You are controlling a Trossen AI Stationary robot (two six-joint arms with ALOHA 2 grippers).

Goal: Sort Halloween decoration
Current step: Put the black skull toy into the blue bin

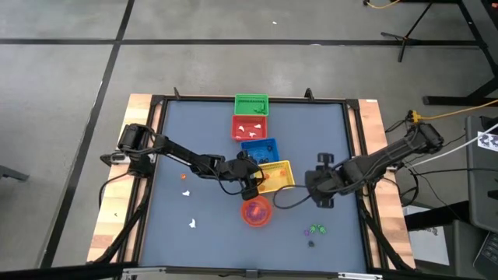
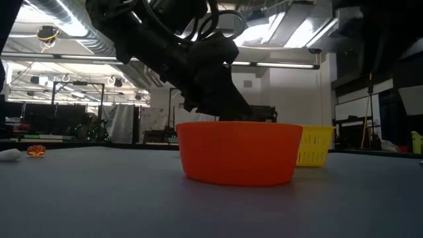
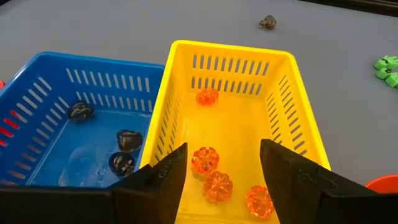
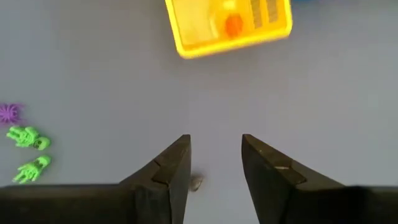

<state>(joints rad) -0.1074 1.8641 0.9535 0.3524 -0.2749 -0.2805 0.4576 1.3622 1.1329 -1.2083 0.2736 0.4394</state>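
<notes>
My left gripper is open and hovers over the yellow basket, which holds several orange pumpkin trinkets. The blue basket beside it holds dark trinkets. My right gripper is open above the bare table, to the right of the yellow basket; a small grey trinket lies on the table between its fingers. Two green skeletons and a purple spider lie nearby. Loose white trinkets and an orange one lie on the table's left part.
The green basket and the red basket continue the row toward the far edge. The round red-orange bowl stands just on the near side of my left gripper. Green trinkets and a dark one lie near the bowl's right.
</notes>
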